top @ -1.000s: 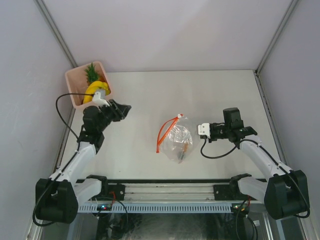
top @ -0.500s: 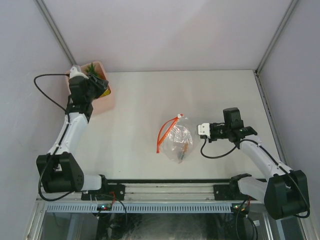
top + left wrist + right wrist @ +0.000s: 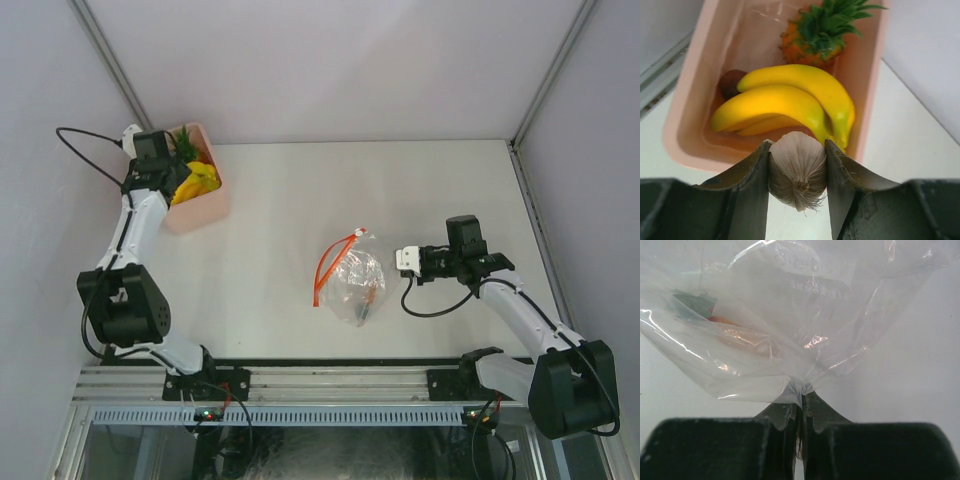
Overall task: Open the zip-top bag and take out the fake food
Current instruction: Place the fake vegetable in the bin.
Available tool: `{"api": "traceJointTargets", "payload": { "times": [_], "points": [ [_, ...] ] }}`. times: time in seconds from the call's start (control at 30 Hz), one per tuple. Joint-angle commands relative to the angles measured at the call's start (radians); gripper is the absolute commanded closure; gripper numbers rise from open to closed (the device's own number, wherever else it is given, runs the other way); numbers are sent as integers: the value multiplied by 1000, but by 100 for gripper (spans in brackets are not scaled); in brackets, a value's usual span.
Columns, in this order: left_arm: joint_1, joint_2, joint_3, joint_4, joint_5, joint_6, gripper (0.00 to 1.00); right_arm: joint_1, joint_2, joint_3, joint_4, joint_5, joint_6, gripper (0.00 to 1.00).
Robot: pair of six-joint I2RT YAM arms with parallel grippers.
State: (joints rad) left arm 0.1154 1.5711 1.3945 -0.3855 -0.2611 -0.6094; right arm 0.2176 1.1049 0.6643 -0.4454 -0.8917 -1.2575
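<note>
The zip-top bag lies crumpled at mid-table, its red-orange zip strip curling off to the left. My right gripper is shut on a pinched corner of the bag's clear plastic; orange and green bits show through it. My left gripper is shut on a pale papery garlic bulb above the near rim of the pink bin. Inside the bin lie other fake food pieces: a yellow banana bunch, a pineapple and a dark brown piece.
The pink bin stands in the far left corner against the wall, with the left arm stretched along the left edge. A black cable loops under the right wrist. Grey walls close in three sides.
The left arm has swung from the left-middle of the table out to the pink bin in the far corner. The right arm and the bag have stayed put.
</note>
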Motion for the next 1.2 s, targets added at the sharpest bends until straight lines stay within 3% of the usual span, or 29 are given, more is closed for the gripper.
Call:
{"api": "traceJointTargets", "payload": {
  "times": [0.0,0.23,0.3,0.43,0.67,0.8,0.93,0.97,1.17],
  "points": [
    [16,37,96,-65,-81,44,84,5,-22,2,21,-22,8,100],
    [28,163,240,-189,-149,71,81,7,-25,3,21,-21,12,100],
    [31,197,278,-224,-174,68,75,5,-25,2,21,-20,10,100],
    [41,237,316,-254,-186,55,55,6,-25,3,21,-22,9,100],
    [47,258,358,-262,-222,31,0,6,-25,2,21,-21,10,100],
    [48,239,378,-278,-217,38,0,5,-27,3,21,-21,9,100],
    [50,109,215,-194,-225,-7,0,3,-28,2,19,-28,10,100],
    [52,59,138,-138,-228,-27,0,3,-29,3,19,-30,9,100],
    [65,-222,-293,359,125,-27,5,0,-31,1,15,-38,6,100]
  ]
}}
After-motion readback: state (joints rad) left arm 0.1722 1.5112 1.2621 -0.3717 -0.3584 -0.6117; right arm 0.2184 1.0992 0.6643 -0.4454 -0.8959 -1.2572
